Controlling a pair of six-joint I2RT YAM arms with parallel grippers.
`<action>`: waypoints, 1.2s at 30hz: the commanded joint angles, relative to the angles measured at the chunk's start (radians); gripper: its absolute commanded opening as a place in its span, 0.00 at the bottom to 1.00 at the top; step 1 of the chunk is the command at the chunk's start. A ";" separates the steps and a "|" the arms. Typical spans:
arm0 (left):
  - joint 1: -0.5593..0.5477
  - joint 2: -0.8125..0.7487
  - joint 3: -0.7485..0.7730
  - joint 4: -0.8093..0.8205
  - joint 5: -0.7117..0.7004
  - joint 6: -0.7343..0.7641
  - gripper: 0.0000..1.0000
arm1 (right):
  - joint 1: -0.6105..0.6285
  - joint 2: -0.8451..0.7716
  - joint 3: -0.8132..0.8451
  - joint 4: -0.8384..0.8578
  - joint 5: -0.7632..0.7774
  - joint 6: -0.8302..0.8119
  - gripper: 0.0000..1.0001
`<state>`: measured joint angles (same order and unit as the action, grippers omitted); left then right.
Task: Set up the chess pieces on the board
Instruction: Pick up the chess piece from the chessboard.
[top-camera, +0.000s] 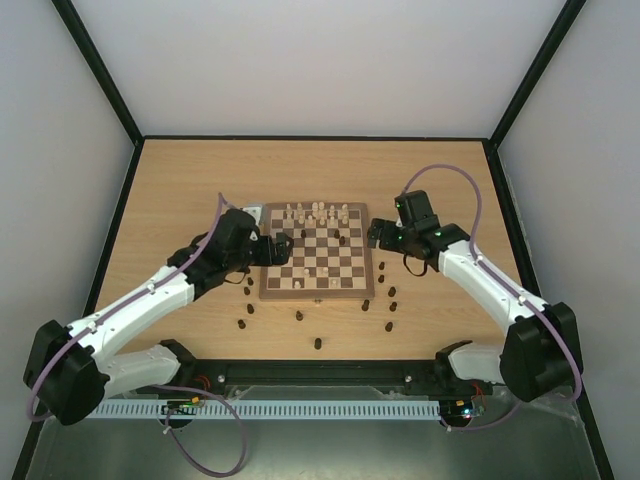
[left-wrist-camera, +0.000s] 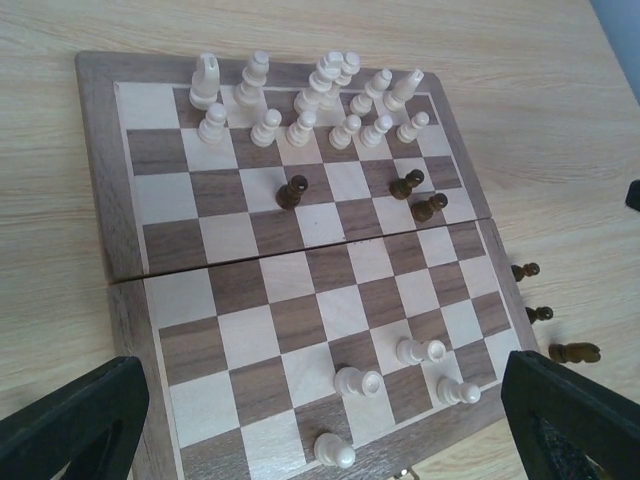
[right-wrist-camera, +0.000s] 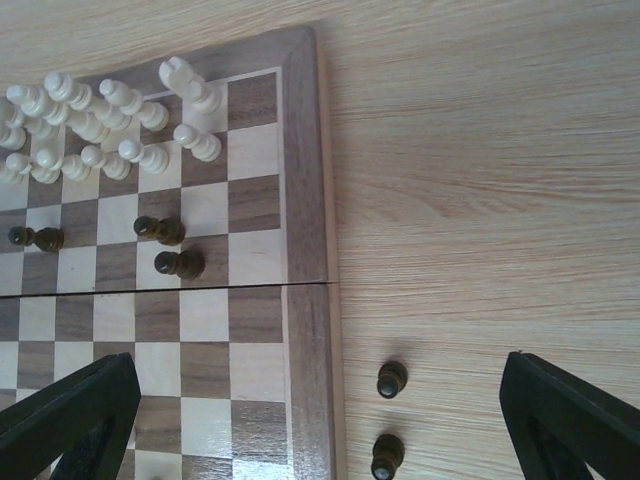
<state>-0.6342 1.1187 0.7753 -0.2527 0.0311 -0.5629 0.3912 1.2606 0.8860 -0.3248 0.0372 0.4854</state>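
The left gripper, wide open and empty, hangs over the board, with stray cream pieces between its fingers. The right gripper, equally wide and empty, frames loose dark pieces just off the board's edge. Best to centre on one piece, then pinch low.

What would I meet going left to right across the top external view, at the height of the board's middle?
The left gripper, open → the board → the right gripper, open.
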 joint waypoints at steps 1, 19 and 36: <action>-0.018 0.001 0.056 -0.007 -0.093 -0.003 1.00 | 0.059 0.044 0.041 -0.033 0.076 -0.013 0.98; -0.044 -0.218 -0.102 -0.073 -0.103 -0.074 1.00 | 0.388 0.286 0.247 -0.144 0.097 -0.073 0.58; -0.059 -0.320 -0.166 -0.130 -0.157 -0.122 1.00 | 0.458 0.472 0.341 -0.212 0.100 -0.083 0.35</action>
<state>-0.6846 0.8001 0.6209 -0.3687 -0.1097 -0.6693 0.8364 1.7042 1.1988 -0.4664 0.1253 0.4095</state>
